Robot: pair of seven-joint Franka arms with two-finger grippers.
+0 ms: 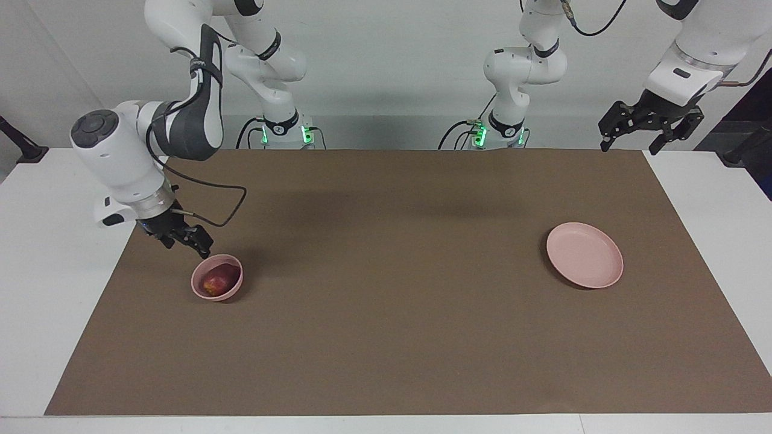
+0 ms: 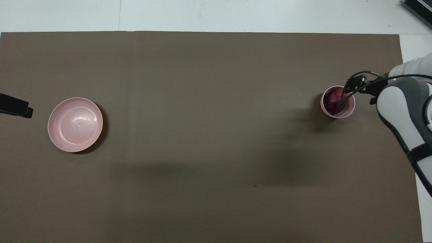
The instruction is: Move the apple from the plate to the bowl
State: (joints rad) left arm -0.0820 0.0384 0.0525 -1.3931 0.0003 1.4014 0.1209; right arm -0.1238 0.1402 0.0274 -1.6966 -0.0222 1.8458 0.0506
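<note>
The dark red apple (image 1: 215, 282) lies inside the small pink bowl (image 1: 236, 283) toward the right arm's end of the table. It also shows in the overhead view (image 2: 332, 98), in the bowl (image 2: 350, 108). My right gripper (image 1: 187, 246) is open and empty, well above the bowl; in the overhead view (image 2: 359, 84) its cable crosses the bowl. The wide pink plate (image 1: 584, 255) (image 2: 75, 124) is bare toward the left arm's end. My left gripper (image 1: 632, 143) waits open, raised over the middle of the left arm's end.
A brown mat (image 1: 386, 313) covers most of the white table. Only the tip of the left gripper (image 2: 15, 108) shows at the overhead view's edge, beside the plate.
</note>
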